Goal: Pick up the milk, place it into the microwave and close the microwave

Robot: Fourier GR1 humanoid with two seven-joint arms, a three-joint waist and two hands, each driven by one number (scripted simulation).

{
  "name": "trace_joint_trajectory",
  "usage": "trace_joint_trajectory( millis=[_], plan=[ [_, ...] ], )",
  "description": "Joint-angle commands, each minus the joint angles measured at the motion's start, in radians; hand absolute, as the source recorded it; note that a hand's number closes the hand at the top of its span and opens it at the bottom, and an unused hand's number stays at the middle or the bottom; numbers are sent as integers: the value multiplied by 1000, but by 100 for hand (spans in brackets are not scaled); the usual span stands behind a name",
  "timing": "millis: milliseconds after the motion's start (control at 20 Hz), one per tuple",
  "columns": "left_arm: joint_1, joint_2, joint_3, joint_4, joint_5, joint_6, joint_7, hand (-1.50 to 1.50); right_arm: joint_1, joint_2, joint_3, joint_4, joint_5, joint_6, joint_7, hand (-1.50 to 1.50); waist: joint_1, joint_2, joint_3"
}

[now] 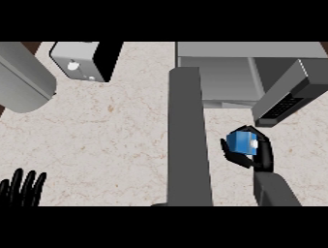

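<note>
1. Blue milk (242, 143) sat inside the curled fingers (266, 145) of the right hand (260, 156), with the thumb on its near-left side and the fingers wrapped over its far and right sides.
2. Beyond those fingertips stood the microwave (223, 80) with its cavity showing. Its keypad (283, 107) lay just past the fingers.
3. Left of the thumb, the open door (189, 135) ran as a long grey slab, near the milk but apart from it.
4. Marble counter (109, 135) lay under the hand. Whether the milk touched it could not be told.
5. Left hand (20, 190) rested far left of the milk, with its fingers straight, pointing up, slightly spread and holding nothing.
</note>
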Motion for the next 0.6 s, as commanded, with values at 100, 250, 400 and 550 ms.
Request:
trace_joint_trajectory(
  millis=[100,250,400,550],
  plan=[
    [-7,-4,-14,-13,-13,7,11,-150,-106,-50,-107,195,-46,-43,-126,150,13,6,2],
    [44,-12,-42,-15,-35,-26,-50,-150,-102,-47,-138,237,-62,-25,-211,150,25,9,3],
    [-13,3,-7,32,0,-33,-31,-150,-125,3,-137,224,-66,-23,-243,150,18,8,2],
    [33,-26,-57,-10,-18,-20,-11,-150,-115,-43,-148,210,-83,44,-236,150,10,5,2]
  ],
)
